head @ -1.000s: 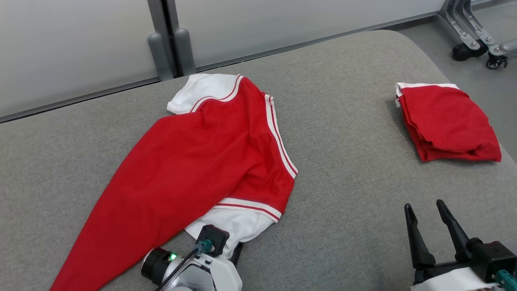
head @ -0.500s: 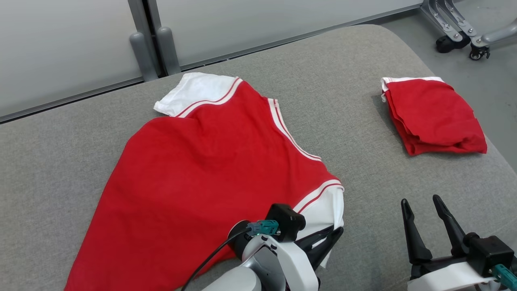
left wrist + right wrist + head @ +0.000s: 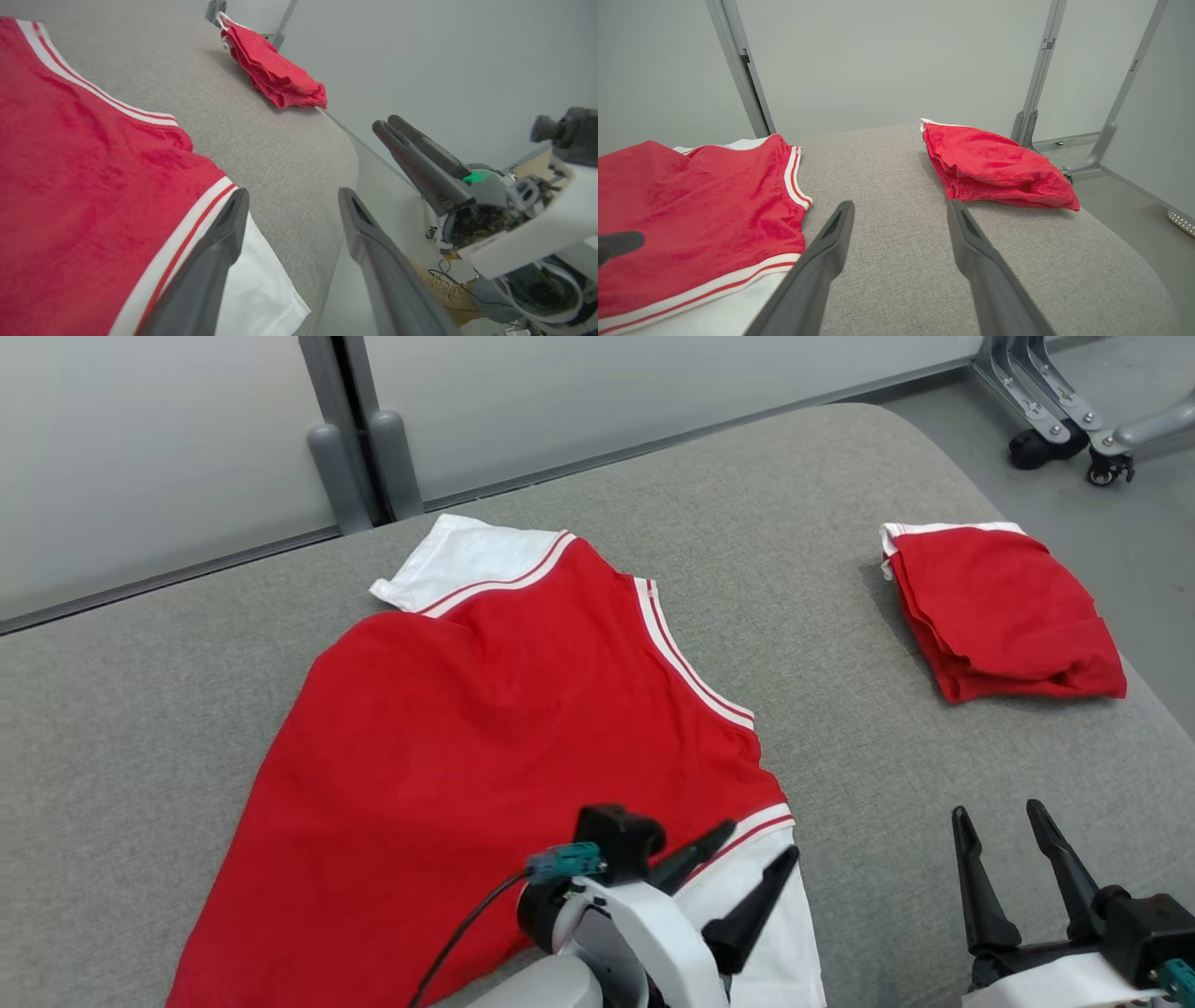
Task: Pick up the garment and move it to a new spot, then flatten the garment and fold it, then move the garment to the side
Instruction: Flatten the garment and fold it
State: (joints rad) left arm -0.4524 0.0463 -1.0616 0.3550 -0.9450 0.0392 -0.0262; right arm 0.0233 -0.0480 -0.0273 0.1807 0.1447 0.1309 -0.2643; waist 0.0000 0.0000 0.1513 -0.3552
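Garment (image 3: 467,747) partly cut off and covered
The hem runs off the head view's bottom edge; the left gripper (image 3: 760,840) covers part of the near white sleeve (image 3: 794,943).

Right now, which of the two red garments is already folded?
The small red bundle on the right of the cushion: a compact stack with layered edges. The other red garment lies spread open, white sleeves showing, by the left end effector.

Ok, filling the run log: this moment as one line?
garment: spread out, unfolded | left gripper: open over its sleeve | right gripper: open, empty
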